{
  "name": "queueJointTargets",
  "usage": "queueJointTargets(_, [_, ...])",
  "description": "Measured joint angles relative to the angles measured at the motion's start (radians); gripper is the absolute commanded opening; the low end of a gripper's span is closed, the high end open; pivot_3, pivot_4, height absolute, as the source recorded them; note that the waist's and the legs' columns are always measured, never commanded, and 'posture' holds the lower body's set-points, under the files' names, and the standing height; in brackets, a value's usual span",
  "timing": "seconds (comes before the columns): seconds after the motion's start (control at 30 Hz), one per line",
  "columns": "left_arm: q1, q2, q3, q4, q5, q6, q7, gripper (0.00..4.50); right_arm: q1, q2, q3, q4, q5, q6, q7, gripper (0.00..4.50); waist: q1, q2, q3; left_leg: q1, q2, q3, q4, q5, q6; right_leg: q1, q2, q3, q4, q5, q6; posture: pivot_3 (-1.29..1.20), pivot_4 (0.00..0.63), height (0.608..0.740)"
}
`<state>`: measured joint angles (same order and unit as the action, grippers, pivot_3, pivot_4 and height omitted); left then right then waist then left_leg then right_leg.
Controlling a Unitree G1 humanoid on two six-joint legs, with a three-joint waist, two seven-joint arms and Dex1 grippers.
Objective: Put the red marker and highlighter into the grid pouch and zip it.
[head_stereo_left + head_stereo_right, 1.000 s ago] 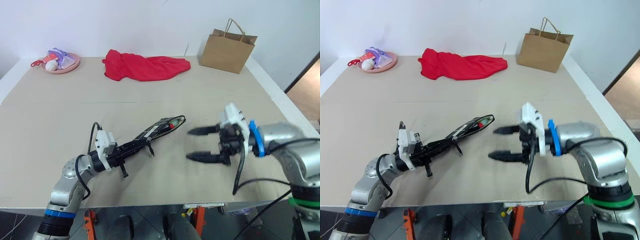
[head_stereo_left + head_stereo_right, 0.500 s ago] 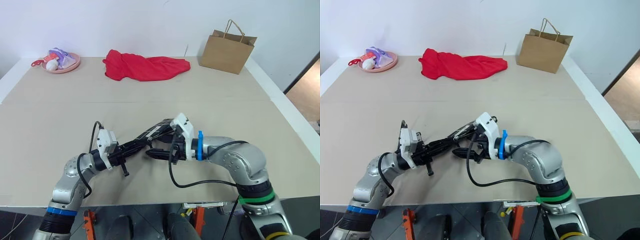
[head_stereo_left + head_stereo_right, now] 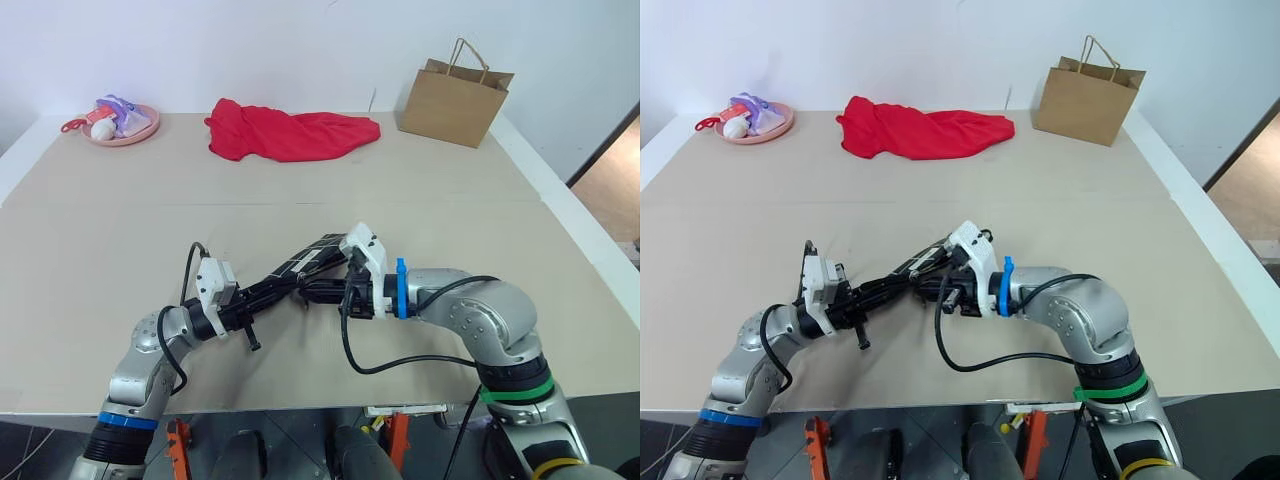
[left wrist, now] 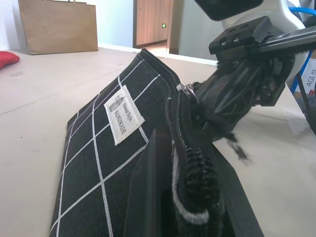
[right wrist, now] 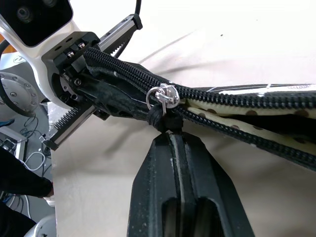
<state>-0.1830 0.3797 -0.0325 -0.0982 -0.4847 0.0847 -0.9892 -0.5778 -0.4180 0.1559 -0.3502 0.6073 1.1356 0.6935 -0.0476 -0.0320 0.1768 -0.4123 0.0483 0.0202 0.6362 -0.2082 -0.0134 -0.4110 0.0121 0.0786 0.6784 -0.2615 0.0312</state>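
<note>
Where the two arms meet at the centre of the left eye view, the grid pouch (image 3: 312, 258) hangs above the table (image 3: 110, 230), its lower-left end pinched in the closed left gripper (image 3: 262, 297). The right gripper (image 3: 318, 292) grips the pouch's zipper pull from the right, fingers together.

From the left wrist, the pouch stretches up and away, white label (image 4: 123, 113) facing the camera, zipper teeth (image 4: 190, 173) clamped between that gripper's black fingers (image 4: 148, 197).

Through the right wrist, the closed fingertips (image 5: 173, 148) pinch the black zipper pull (image 5: 162, 118) (its silver ring just above them), and beyond it, toward the right of the frame, the zipper gapes over a dotted lining (image 5: 237, 116).
</note>
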Motion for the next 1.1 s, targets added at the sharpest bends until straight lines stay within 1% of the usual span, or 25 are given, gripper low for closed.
queueJointTargets(0.27, [0.0, 0.0, 0.0, 0.0, 0.001, 0.0, 0.0, 0.0, 0.018, -0.037, -0.013, -0.025, 0.014, -0.008, -0.012, 0.07, 0.0, 0.0, 0.0, 0.0, 0.0, 0.0, 0.0, 0.0, 0.0, 0.0, 0.0, 0.0, 0.0, 0.0, 0.0, 0.0, 0.15, 0.74])
queueJointTargets(0.33, [0.0, 0.001, 0.0, 0.0, 0.001, 0.0, -0.001, 0.0, 0.02, -0.074, -0.013, -0.03, 0.005, -0.022, -0.017, 0.07, 0.0, 0.0, 0.0, 0.0, 0.0, 0.0, 0.0, 0.0, 0.0, 0.0, 0.0, 0.0, 0.0, 0.0, 0.0, 0.0, 0.15, 0.74])
queueJointTargets(0.43, [0.001, 0.001, -0.002, 0.0, 0.004, 0.001, -0.002, 0.0, 0.019, -0.207, -0.025, -0.027, -0.037, -0.079, -0.004, 0.07, 0.001, 0.0, 0.0, -0.001, -0.001, 0.0, 0.0, 0.0, 0.0, 0.0, -0.001, 0.0, -0.001, 0.0, 0.0, 0.0, 0.15, 0.74])
queueJointTargets(0.53, [0.001, 0.001, -0.001, 0.0, 0.004, 0.001, -0.002, 0.0, 0.018, -0.296, -0.071, 0.011, -0.069, -0.119, 0.014, 0.07, 0.001, 0.0, 0.0, -0.001, -0.001, 0.0, 0.0, 0.0, 0.0, 0.0, -0.001, 0.0, -0.002, 0.0, 0.0, 0.0, 0.15, 0.74])
queueJointTargets(0.7, [0.001, 0.001, -0.001, 0.0, 0.003, 0.001, -0.003, 0.0, 0.017, -0.38, -0.089, 0.11, -0.143, -0.212, 0.029, 0.07, 0.0, 0.0, 0.0, -0.001, 0.0, 0.0, -0.001, 0.0, 0.0, 0.0, 0.0, 0.0, -0.002, 0.0, 0.0, 0.0, 0.15, 0.74])
queueJointTargets(0.83, [-0.002, 0.0, -0.008, 0.0, 0.003, 0.001, -0.003, 0.0, 0.007, -0.387, -0.089, 0.181, -0.179, -0.294, 0.032, 0.07, 0.0, 0.0, 0.0, -0.001, 0.0, 0.001, -0.001, 0.0, 0.0, 0.0, 0.0, 0.001, -0.002, 0.0, 0.0, 0.0, 0.15, 0.74])
queueJointTargets(0.93, [-0.002, 0.001, -0.007, 0.0, 0.003, 0.001, -0.003, 0.0, -0.001, -0.384, -0.091, 0.2, -0.183, -0.313, 0.039, 0.93, 0.001, 0.0, 0.0, -0.001, 0.0, 0.001, -0.001, 0.0, 0.0, 0.0, 0.0, 0.001, -0.002, 0.0, 0.0, 0.0, 0.15, 0.74])
queueJointTargets(0.97, [-0.002, 0.002, -0.005, 0.0, 0.003, 0.001, -0.004, 0.0, 0.004, -0.385, -0.095, 0.199, -0.182, -0.314, 0.05, 1.36, 0.001, 0.0, 0.0, -0.001, 0.0, 0.001, -0.001, 0.0, 0.0, 0.0, 0.0, 0.001, -0.002, 0.0, 0.0, 0.0, 0.15, 0.74])
queueJointTargets(1.0, [-0.002, 0.002, -0.004, 0.0, 0.003, 0.0, -0.004, 0.0, 0.017, -0.385, -0.095, 0.19, -0.179, -0.315, 0.064, 1.91, 0.001, 0.0, 0.0, -0.001, 0.0, 0.001, -0.001, 0.0, 0.0, 0.0, 0.0, 0.001, -0.003, -0.001, 0.001, 0.0, 0.15, 0.74])
queueJointTargets(1.03, [-0.002, 0.002, -0.003, 0.0, 0.003, 0.0, -0.005, 0.0, 0.021, -0.385, -0.094, 0.189, -0.178, -0.315, 0.067, 2.1, 0.001, 0.0, 0.0, -0.001, 0.0, 0.001, -0.001, 0.0, 0.0, 0.0, 0.0, 0.001, -0.003, -0.001, 0.001, 0.0, 0.15, 0.74])
queueJointTargets(1.1, [-0.002, 0.002, -0.002, 0.0, 0.002, 0.0, -0.006, 0.0, 0.04, -0.378, -0.095, 0.184, -0.158, -0.308, 0.088, 3.08, 0.001, 0.0, 0.0, -0.001, 0.0, 0.001, -0.001, 0.0, 0.0, 0.0, 0.0, 0.001, -0.003, -0.001, 0.001, 0.0, 0.15, 0.74])
